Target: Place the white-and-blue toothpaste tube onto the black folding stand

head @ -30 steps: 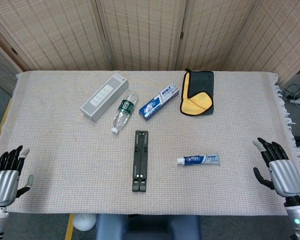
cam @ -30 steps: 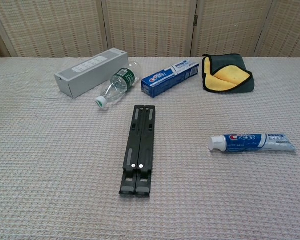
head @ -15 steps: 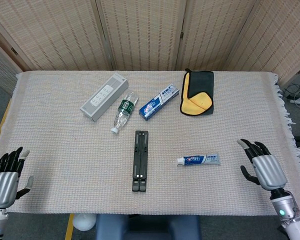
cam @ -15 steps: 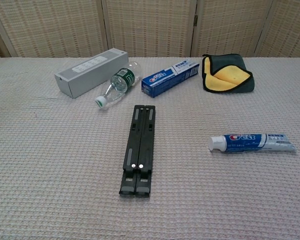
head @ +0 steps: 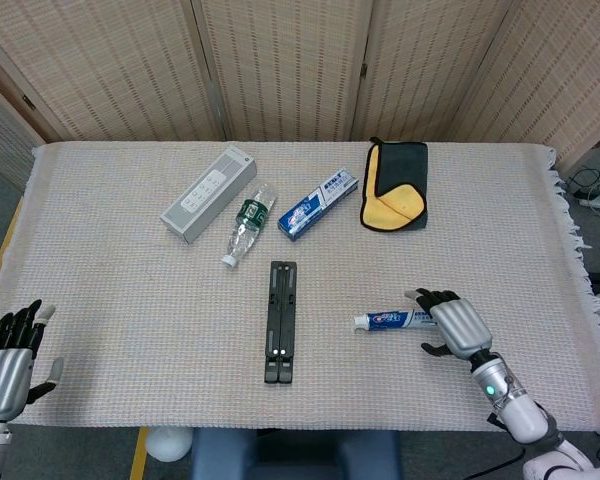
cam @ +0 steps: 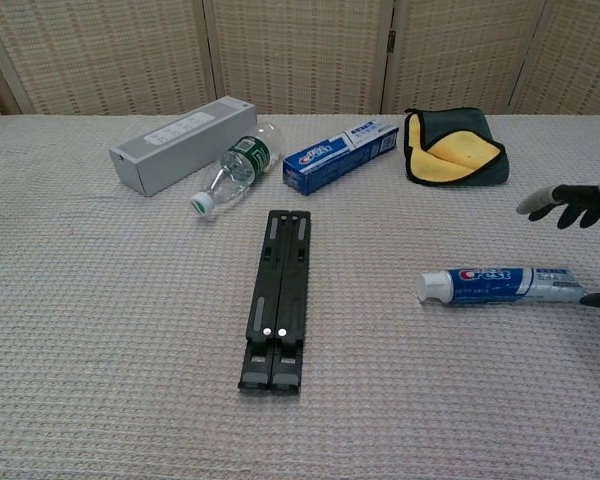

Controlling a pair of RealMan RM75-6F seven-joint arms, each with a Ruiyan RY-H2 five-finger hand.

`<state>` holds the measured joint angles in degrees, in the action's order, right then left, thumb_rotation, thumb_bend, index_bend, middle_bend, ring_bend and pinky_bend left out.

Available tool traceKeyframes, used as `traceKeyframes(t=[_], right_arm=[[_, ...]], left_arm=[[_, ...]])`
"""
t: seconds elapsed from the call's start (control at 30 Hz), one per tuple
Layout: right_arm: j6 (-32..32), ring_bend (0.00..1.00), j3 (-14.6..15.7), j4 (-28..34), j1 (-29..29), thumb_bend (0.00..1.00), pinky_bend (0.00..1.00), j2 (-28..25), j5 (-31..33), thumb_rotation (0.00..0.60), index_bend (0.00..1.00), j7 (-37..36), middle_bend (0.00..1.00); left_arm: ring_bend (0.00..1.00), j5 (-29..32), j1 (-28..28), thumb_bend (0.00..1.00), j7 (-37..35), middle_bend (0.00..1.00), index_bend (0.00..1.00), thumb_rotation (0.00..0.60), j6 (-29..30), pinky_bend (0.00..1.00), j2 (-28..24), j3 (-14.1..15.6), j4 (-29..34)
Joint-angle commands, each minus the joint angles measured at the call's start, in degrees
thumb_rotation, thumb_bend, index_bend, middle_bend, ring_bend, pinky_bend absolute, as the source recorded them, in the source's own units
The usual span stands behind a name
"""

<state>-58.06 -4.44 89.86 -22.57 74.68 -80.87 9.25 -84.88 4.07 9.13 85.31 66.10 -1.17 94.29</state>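
The white-and-blue toothpaste tube (head: pixel 395 319) (cam: pixel 500 285) lies flat on the table, cap pointing left. Left of it the black folding stand (head: pixel 280 321) (cam: pixel 278 297) lies folded and lengthwise. My right hand (head: pixel 454 322) (cam: pixel 578 205) hovers over the tube's right end, fingers spread above it and thumb below; it holds nothing. My left hand (head: pixel 8 360) stays at the table's front left corner, fingers apart and empty, seen only in the head view.
At the back lie a grey box, a clear water bottle (head: pixel 248 223), a blue toothpaste box (head: pixel 318 204) and a yellow-and-dark cloth (head: pixel 395 186). A woven cloth covers the table (head: pixel 130 300); folding screens stand behind it.
My right hand has moved left from the table's right edge to the tube's right end and now shows in the chest view. My left hand has sunk slightly lower.
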Motion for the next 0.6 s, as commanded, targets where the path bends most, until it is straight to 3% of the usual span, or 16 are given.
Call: traceKeyframes(t=[0.03, 0.5, 0.6], right_arm=[[2.1, 0.30, -0.3, -2.7, -1.6, 0.23, 0.29, 2.7, 1.9, 0.600, 0.24, 2.0, 0.28], [6.7, 0.38, -1.3, -9.8, -6.6, 0.23, 0.35, 8.2, 4.2, 0.600, 0.36, 1.1, 0.37], [7.4, 0.39, -1.4, -10.5, -7.5, 0.27, 0.36, 8.8, 4.5, 0.600, 0.38, 1.2, 0.38]], left_arm=[[0.00, 0.1, 0.0, 0.49, -0.1, 0.00, 0.04, 0.600, -0.1, 0.00, 0.0, 0.0, 0.0], [0.00, 0.6, 0.3, 0.49, 0.1, 0.00, 0.03, 0.600, -0.9, 0.00, 0.3, -0.2, -0.4], [0.00, 0.7, 0.2, 0.49, 0.0, 0.00, 0.03, 0.600, -0.9, 0.00, 0.4, -0.2, -0.5]])
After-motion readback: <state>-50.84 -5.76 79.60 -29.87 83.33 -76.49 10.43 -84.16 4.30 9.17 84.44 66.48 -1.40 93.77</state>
